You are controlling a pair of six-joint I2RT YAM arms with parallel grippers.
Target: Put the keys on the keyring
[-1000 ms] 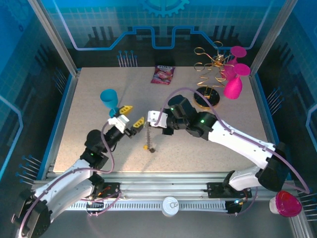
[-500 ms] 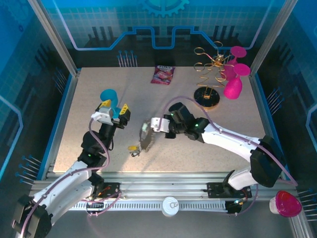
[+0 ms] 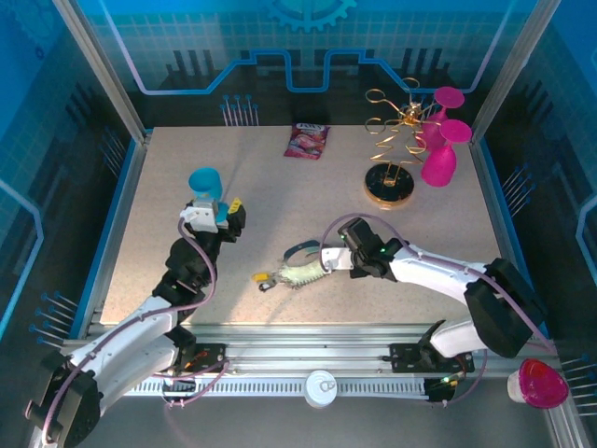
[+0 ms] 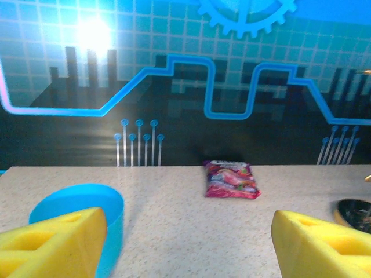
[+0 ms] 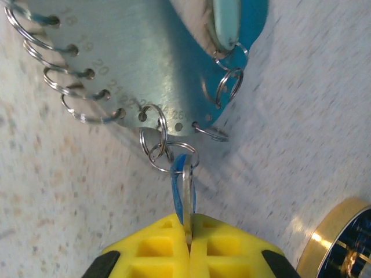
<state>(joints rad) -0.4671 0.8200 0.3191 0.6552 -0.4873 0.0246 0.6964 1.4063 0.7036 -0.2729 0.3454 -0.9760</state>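
a: near the front edge of the table (image 3: 168,271), about midway, the keyring (image 3: 300,272) lies flat; a yellow-headed key (image 3: 260,277) sits just at its left end.
b: and the right gripper (image 3: 326,260)?
a: low beside the keyring, pinched tight on a blue key (image 5: 184,188); that key hangs from a small ring (image 5: 155,152) on the keyring's edge.
b: the left gripper (image 3: 216,212)?
a: jaws wide, holding nothing; it's just beside the blue cup (image 3: 204,180), well apart from the keyring.

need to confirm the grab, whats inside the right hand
A blue-headed key, pinched in the shut right hand, linked by small rings to the keyring. Its gripped end is covered by the pads.
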